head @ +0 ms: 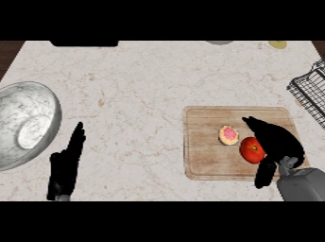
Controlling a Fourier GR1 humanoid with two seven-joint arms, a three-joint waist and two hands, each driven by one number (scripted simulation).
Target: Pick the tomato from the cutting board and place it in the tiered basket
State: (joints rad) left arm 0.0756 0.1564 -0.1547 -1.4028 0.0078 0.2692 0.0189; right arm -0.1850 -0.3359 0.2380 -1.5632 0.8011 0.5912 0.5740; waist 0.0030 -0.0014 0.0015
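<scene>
Left hand (66, 164) first: I see it low on the left of the head view, open, with straight fingers pointing up the surface (137, 85) and holding nothing. Just to its left, a large marbled bowl (17, 124) sits tilted at the surface's edge, apart from the hand. Moving right across a bare stretch of pale stone, I come to the wooden cutting board (206, 165), which lies flat. On it lies a small round piece with a pink centre (229, 134), and just right of and below that is the tomato (250, 150), resting on the board. My right hand (280, 142) lies over the tomato's right side, open, with the fingers reaching past it on the far side and the thumb hanging down on the near side, so the tomato sits in the gap between them. I cannot tell whether the palm touches it. Further right, the black wire tiered basket (322, 97) shows at the picture's edge, well apart from the tomato.
</scene>
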